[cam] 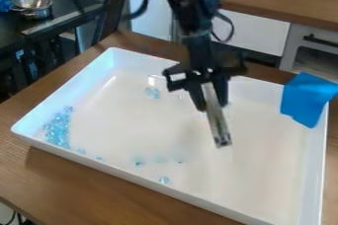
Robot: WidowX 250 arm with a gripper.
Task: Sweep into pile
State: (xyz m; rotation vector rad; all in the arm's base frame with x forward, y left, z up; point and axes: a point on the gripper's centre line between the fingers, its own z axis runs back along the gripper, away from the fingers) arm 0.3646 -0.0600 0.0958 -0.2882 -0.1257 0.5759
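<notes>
Wooden table [72, 179] bears a white tray [112, 130] holding scattered pale blue beads [58, 129].

The arm [191, 14] is cut off by the top edge and soft with blur, as is the gripper [210, 101] at upper centre. The upper end of the clear tool [218, 125] is hidden between the fingers; its exact kind cannot be determined. Behind the arm, part of the far rim of the tray [264, 169] is obscured; the near right corner is cropped by the bottom edge. The blue cloth [305, 95] covers a stretch of the right rim. At left, the clustered beads [58, 128] are too small and merged to count; loose beads [139, 163] at lower centre are blurred.
</notes>
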